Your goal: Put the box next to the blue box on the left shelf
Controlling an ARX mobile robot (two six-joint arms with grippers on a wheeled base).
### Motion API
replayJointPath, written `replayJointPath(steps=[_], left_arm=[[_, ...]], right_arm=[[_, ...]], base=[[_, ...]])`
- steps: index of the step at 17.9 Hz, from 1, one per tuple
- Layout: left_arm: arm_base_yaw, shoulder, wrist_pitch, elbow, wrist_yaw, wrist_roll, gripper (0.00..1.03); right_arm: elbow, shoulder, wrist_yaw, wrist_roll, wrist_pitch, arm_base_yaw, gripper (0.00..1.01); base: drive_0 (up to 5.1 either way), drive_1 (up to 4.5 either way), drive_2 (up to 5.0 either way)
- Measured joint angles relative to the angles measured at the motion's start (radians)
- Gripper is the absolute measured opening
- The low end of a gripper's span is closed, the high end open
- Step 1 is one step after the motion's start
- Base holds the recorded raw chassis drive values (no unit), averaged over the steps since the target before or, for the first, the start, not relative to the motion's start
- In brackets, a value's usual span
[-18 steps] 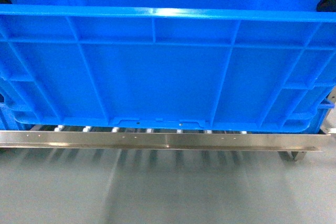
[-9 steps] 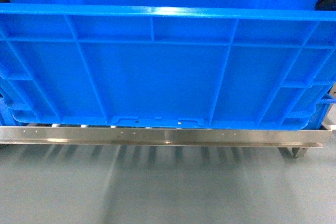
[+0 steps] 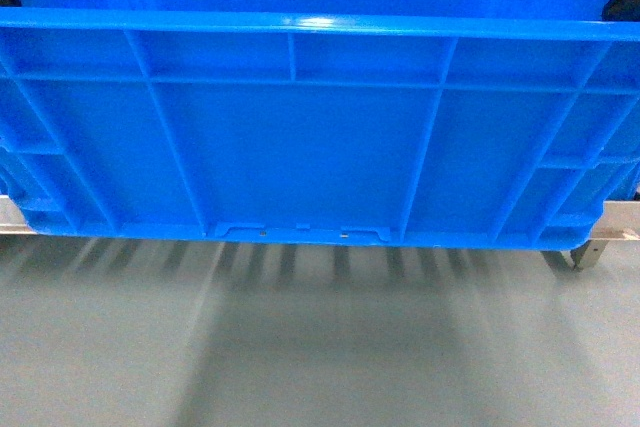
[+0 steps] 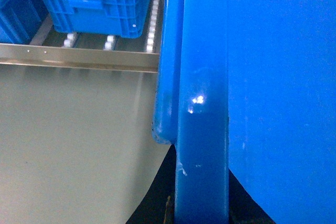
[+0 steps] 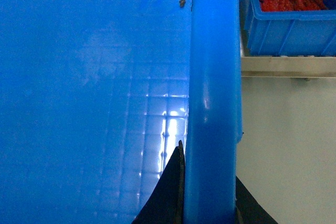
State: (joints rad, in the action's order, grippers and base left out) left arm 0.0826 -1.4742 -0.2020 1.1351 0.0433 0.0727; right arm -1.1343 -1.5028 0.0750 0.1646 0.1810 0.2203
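Note:
The box, a large bright-blue ribbed crate, fills the upper head view. It hangs in front of the left shelf, whose steel rail shows only at its ends. My left gripper is shut on the box's thick left rim, one black finger on each side. My right gripper is likewise shut on the right rim, beside the gridded box floor. Dark scuffs mark the inner corner. A smaller blue box holding red items sits on the shelf's white rollers.
Grey floor lies below the box. The shelf's front rail runs left of the held box, with another blue crate edge at far left. On the right, a blue crate of red items sits above the rail.
The shelf's front rail has moved up in the head view and is now hidden behind the box's lower edge; only its ends show. Both grips are unchanged.

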Motion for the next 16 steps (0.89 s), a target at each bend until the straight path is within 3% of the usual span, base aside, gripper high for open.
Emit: replayJointPath(steps=[16], left_arm=[[0.000,0.000,-0.002,0.000,-0.002,0.000,0.06]], right_arm=[[0.000,0.000,0.000,0.000,0.001,0.000,0.08]], base=[[0.0,0.00,0.0]])
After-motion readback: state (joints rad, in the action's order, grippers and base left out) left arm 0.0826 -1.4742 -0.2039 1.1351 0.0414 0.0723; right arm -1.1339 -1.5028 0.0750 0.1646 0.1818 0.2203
